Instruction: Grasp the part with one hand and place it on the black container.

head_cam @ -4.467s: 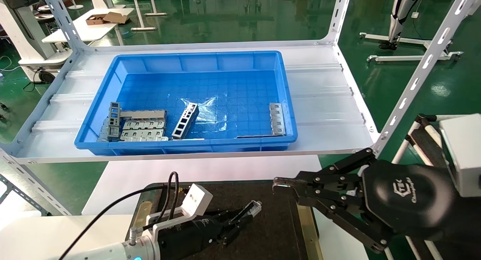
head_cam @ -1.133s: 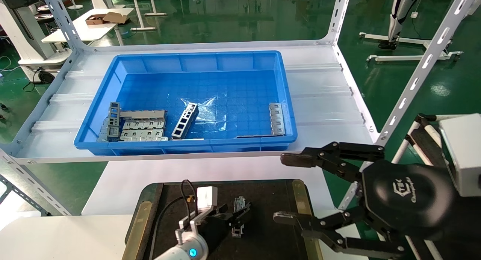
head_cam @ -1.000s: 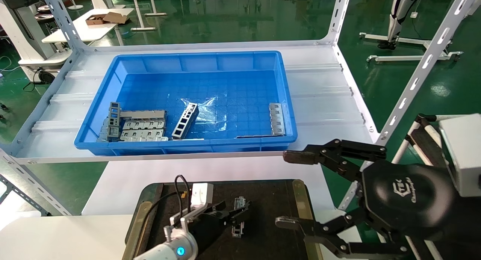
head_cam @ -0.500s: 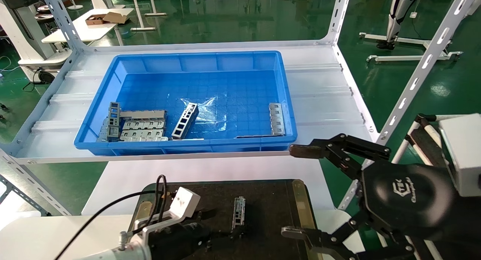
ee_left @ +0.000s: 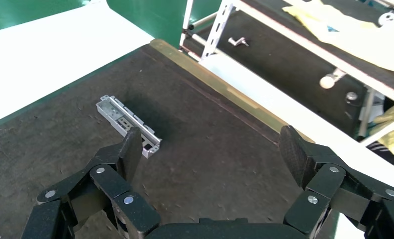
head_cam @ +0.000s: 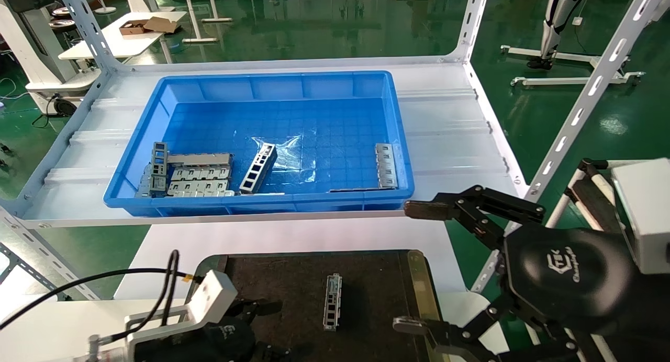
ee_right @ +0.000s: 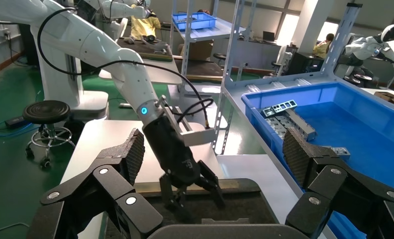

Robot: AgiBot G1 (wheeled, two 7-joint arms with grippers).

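Observation:
The part, a slim grey metal channel, lies flat on the black container, free of both grippers. It also shows in the left wrist view on the felt. My left gripper is open and empty at the container's near left, a short way from the part; its own view shows it with the jaws wide apart. My right gripper is open wide and empty over the container's right edge.
A deep blue bin on the white shelf behind holds a ladder-like grey piece, perforated plates and another plate. Brass strips line the container. A white shelf post stands beside the right arm.
My left gripper set the part on the container, let go and drew back toward the near left. My right gripper opened wide and has stayed nearly still.

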